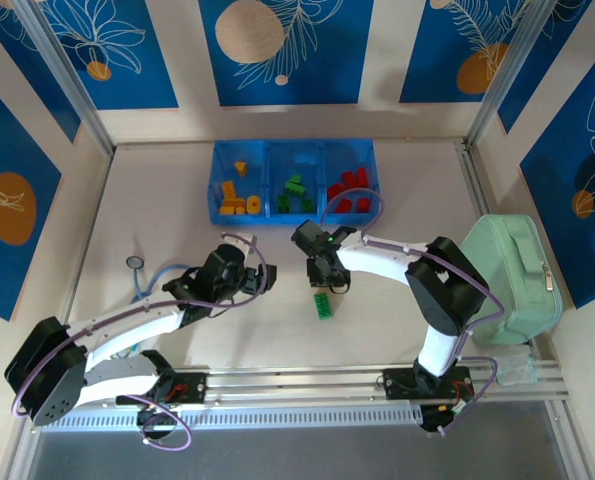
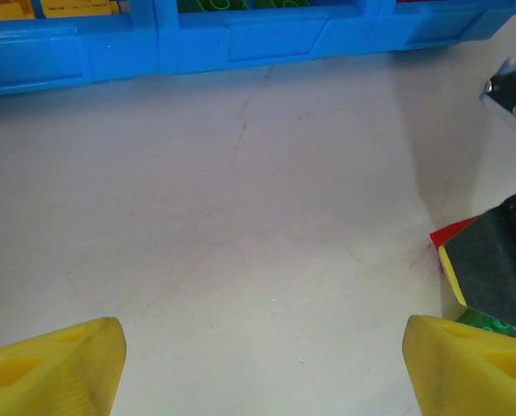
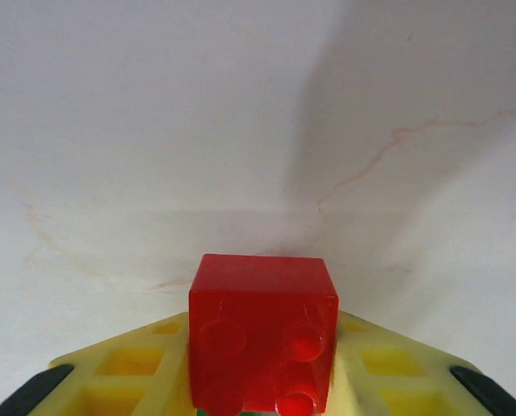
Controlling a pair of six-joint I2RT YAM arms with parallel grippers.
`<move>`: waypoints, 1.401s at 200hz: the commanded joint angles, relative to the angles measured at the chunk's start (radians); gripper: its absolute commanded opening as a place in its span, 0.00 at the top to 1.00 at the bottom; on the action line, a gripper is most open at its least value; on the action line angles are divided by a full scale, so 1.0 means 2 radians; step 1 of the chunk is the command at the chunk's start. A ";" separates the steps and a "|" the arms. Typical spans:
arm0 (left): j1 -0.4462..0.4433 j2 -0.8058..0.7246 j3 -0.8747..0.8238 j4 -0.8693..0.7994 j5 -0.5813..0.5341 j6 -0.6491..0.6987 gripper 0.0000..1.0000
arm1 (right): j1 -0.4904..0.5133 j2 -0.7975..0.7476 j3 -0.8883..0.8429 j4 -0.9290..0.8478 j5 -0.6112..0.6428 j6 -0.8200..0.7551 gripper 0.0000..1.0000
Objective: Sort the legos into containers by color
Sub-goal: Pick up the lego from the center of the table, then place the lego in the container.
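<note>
Right gripper (image 1: pixel 329 283) clamps a red brick (image 3: pixel 262 334) low over the table (image 1: pixel 177 200), in front of the blue tray (image 1: pixel 293 147).

Its yellow fingers (image 3: pixel 136 360) press on both sides of the red brick. A loose green brick (image 1: pixel 323 305) lies just beside it; whether the two touch cannot be told. The left gripper (image 2: pixel 262 364) hovers nearby with its jaws wide apart, holding nothing. In the tray, yellow-orange pieces (image 1: pixel 235 195) fill the left compartment, green pieces (image 1: pixel 295 192) the middle and red pieces (image 1: pixel 349 192) the right.
</note>
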 commanded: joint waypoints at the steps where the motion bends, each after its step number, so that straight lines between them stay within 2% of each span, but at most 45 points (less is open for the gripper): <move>1: -0.012 -0.011 -0.002 0.000 -0.005 0.007 0.17 | -0.013 -0.024 0.030 -0.023 0.018 -0.015 0.66; 32: -0.023 -0.022 -0.007 -0.005 -0.010 0.012 0.17 | -0.050 -0.031 0.086 -0.045 0.026 -0.056 0.67; 82: -0.031 -0.049 -0.026 -0.013 -0.022 0.007 0.17 | -0.124 -0.026 0.152 -0.047 -0.003 -0.098 0.67; 145: -0.054 -0.067 -0.028 -0.036 -0.037 0.003 0.17 | -0.193 0.068 0.275 -0.070 -0.023 -0.140 0.68; 177: -0.064 -0.070 -0.028 -0.038 -0.044 -0.003 0.17 | -0.212 0.131 0.347 -0.088 -0.029 -0.154 0.67; 185: -0.066 -0.068 -0.027 -0.038 -0.045 -0.003 0.17 | -0.215 0.147 0.371 -0.099 -0.030 -0.156 0.64; 192: -0.068 -0.067 -0.025 -0.040 -0.046 -0.003 0.17 | -0.217 0.160 0.393 -0.113 -0.031 -0.157 0.57; 200: -0.071 -0.066 -0.021 -0.044 -0.049 -0.002 0.17 | -0.216 0.170 0.414 -0.127 -0.028 -0.158 0.42; 204: -0.073 -0.065 -0.019 -0.046 -0.050 -0.002 0.17 | -0.215 0.172 0.419 -0.130 -0.025 -0.158 0.37; 218: -0.080 -0.061 -0.012 -0.052 -0.061 0.002 0.17 | -0.212 0.164 0.413 -0.123 -0.021 -0.158 0.33; 252: -0.098 -0.031 0.011 -0.064 -0.075 0.017 0.17 | -0.209 0.107 0.341 -0.087 -0.026 -0.146 0.32; 280: -0.116 0.022 0.051 -0.080 -0.056 0.034 0.16 | -0.209 0.042 0.263 -0.054 -0.030 -0.134 0.32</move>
